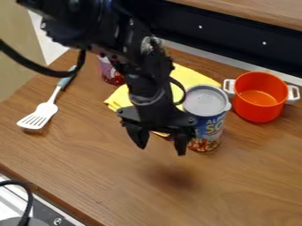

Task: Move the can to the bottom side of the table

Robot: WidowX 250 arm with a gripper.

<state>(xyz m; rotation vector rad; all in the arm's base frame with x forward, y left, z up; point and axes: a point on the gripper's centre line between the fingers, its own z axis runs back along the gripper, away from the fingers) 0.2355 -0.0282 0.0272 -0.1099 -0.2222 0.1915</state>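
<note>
I see the can (210, 121) upright beside the yellow cloth (191, 78), toward the surface's (100, 154) far edge. My fingers (139, 136) are spread, holding nothing. It looks stiff but smooth, heavy if full; I'd squeeze firmly around mid-height.

Tons of bare worktop (124, 176) toward bottom edge tbh, orange pot (258, 99) crowds can (211, 123) on right, spatula (39, 115) blocks left.

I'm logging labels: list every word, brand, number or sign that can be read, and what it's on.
"ALP", cut short: on the can.
"SO", larger, cut short: on the can, below "ALP".
Remaining print on the can: too small or blurred.
Red container: any print too blurred.
</note>
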